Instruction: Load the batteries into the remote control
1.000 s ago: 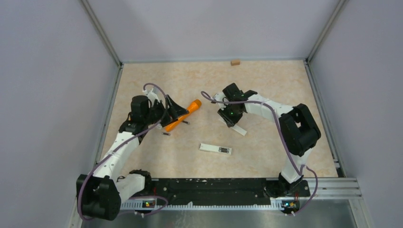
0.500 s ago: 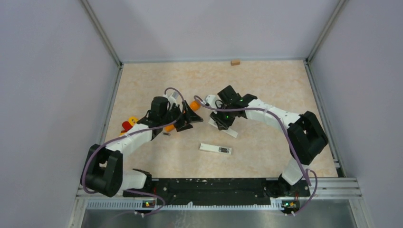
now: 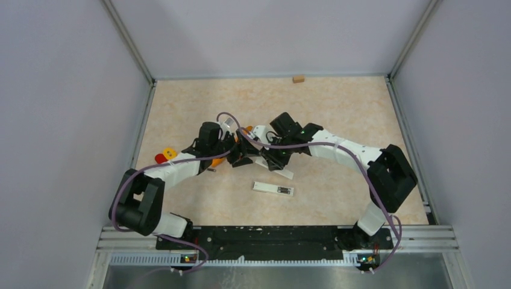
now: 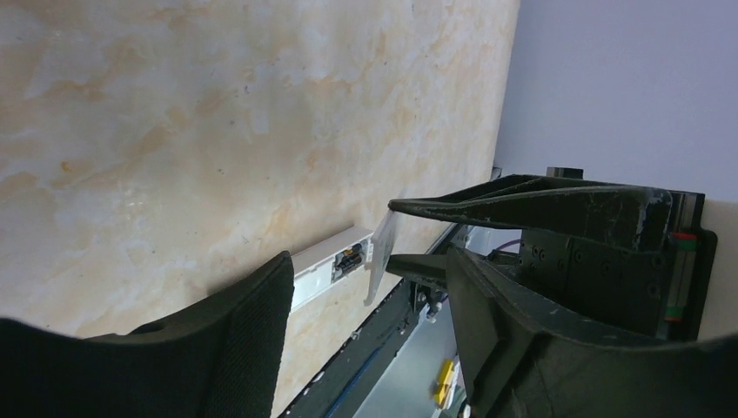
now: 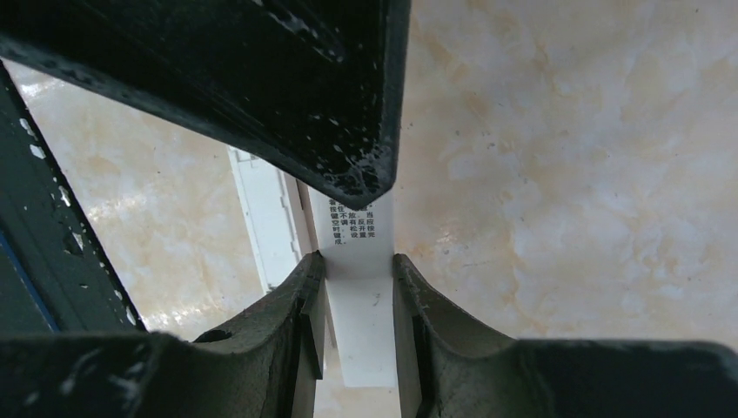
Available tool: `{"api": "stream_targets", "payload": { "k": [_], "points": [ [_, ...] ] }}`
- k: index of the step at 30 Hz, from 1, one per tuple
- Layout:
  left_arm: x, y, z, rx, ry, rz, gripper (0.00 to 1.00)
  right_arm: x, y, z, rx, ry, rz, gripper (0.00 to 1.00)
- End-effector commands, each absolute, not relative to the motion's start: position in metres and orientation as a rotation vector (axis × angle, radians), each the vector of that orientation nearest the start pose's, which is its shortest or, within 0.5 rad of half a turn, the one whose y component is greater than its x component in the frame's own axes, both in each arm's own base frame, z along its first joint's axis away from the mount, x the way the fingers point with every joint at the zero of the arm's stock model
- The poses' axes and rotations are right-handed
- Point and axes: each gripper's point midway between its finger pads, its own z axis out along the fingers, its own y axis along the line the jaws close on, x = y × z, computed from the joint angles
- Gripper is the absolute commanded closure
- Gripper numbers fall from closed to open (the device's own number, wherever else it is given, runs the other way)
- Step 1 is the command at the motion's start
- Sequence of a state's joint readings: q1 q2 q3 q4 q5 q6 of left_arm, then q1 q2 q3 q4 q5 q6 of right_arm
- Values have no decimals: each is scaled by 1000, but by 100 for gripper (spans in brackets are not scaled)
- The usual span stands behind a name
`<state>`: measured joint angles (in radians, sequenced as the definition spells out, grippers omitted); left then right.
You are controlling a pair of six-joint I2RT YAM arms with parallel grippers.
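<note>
Just beyond the remote control (image 3: 273,188), at the table's centre, the two grippers meet tip to tip.

**Right arm.** It arcs in from the right of the remote, elbow raised and forearm angled toward the centre. The right gripper (image 5: 357,261) is clamped on a white battery cover (image 5: 352,231), a flat panel with printed text. The cover is held at a tilt, printed face up, above the remote's far side.

**Left arm.** It lies low and stretched out from the left of the remote, with the wrist rolled over. The fingers of the left gripper (image 4: 365,259) are spread apart and grasp nothing. In the left wrist view the cover shows in the gap between them. In the right wrist view one left finger overlaps the cover's free end; contact cannot be confirmed.

**Task items.** The remote lies flat on the table (image 3: 337,114), nearer the arm bases than both grippers, with its battery compartment uncovered. A thin dark cylinder, probably one of the batteries (image 3: 211,170), lies on the table well to the left of the remote, beside the left forearm. An orange torch (image 3: 218,162) lies just beyond it, largely hidden under the left arm.
</note>
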<state>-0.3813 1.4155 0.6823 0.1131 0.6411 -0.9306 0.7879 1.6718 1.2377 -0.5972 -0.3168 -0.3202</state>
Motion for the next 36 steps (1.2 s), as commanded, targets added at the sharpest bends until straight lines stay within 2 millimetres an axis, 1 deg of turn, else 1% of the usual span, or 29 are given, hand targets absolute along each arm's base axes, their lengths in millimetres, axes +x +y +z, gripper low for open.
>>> {"api": "stream_targets", "payload": {
  "k": [1,3,10,14,16,17,18,20,21,22,23,24,26,27,29,30,33,35,36],
  "points": [
    [274,-263,138,-211,2352,-1480,35,237,323,124,-1490,2050,655,72],
    [273,-265,140,-207,2352,-1500,41,237,324,124,-1486,2051,655,72],
    [266,-269,140,-200,2383,-1548,56,241,329,125,-1452,2055,661,72],
    [262,-269,141,-192,2389,-1562,69,243,330,127,-1438,2056,663,72],
    [260,-269,146,-175,2380,-1578,96,246,331,127,-1410,2070,653,72],
    [259,-270,149,-162,2372,-1587,100,247,331,127,-1398,2080,649,72],
    [258,-270,154,-143,2356,-1599,100,248,331,127,-1384,2091,641,71],
    [259,-270,160,-124,2333,-1593,100,252,328,127,-1335,2127,633,66],
    [261,-269,163,-111,2321,-1579,100,253,326,130,-1306,2139,640,61],
    [262,-267,166,-99,2315,-1560,100,255,323,132,-1268,2154,647,52],
    [264,-266,167,-94,2315,-1537,100,257,320,136,-1222,2156,658,39],
    [266,-264,168,-86,2312,-1522,100,256,317,142,-1176,2156,681,31],
    [269,-261,173,-86,2298,-1508,100,253,313,158,-1083,2140,746,23],
    [270,-260,175,-87,2292,-1510,100,252,309,167,-1018,2142,773,21],
    [272,-259,180,-92,2277,-1514,100,251,299,180,-847,2170,816,19],
    [272,-259,183,-90,2267,-1516,100,254,291,187,-739,2184,829,19],
    [273,-258,189,-115,2246,-1532,100,257,272,196,-353,2240,898,18],
    [274,-258,199,-144,2208,-1568,100,251,267,204,-142,2212,986,18],
    [273,-259,204,-145,2188,-1585,100,248,266,199,-47,2212,1034,18]
  ]
}}
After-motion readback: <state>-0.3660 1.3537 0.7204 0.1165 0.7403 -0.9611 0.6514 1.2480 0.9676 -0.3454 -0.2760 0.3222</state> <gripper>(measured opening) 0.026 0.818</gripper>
